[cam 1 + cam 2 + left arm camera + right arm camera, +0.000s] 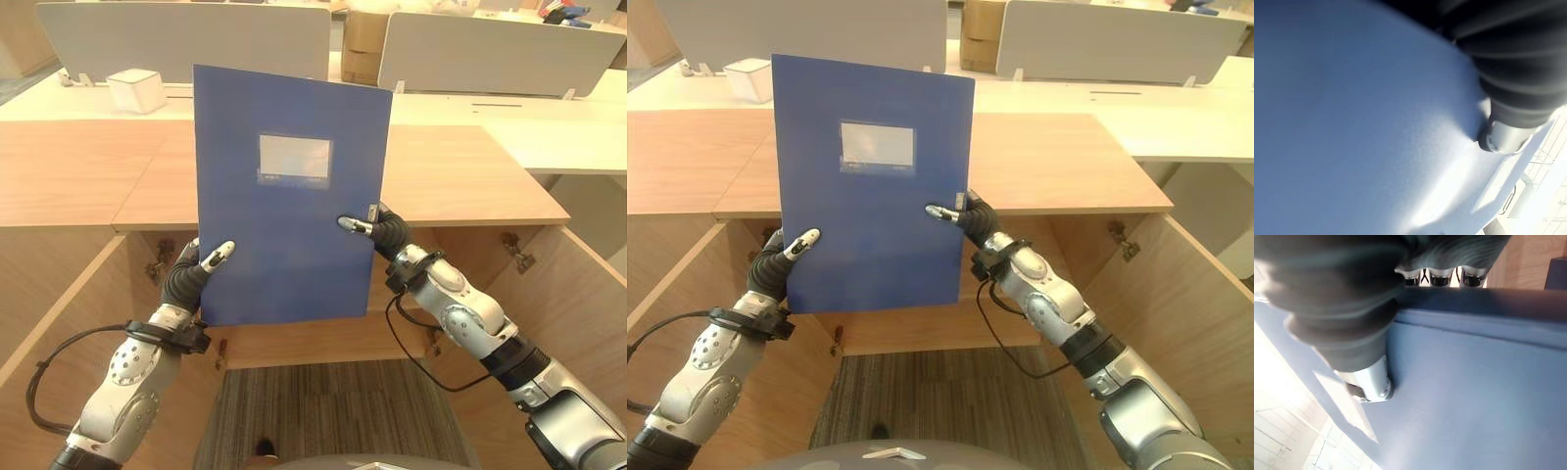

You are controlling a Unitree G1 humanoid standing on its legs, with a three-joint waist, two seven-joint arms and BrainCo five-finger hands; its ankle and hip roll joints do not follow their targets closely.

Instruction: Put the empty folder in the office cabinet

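Note:
A blue folder with a pale label window stands upright in the air in front of the wooden cabinet. My left hand grips its lower left edge, thumb pressed on the front cover. My right hand grips the right edge at mid height, thumb on the front face and fingers wrapped behind. The folder hides the cabinet's middle opening behind it.
The cabinet's two doors stand swung open at either side. A white box rests on the desk behind, near grey partition screens. Striped carpet lies below.

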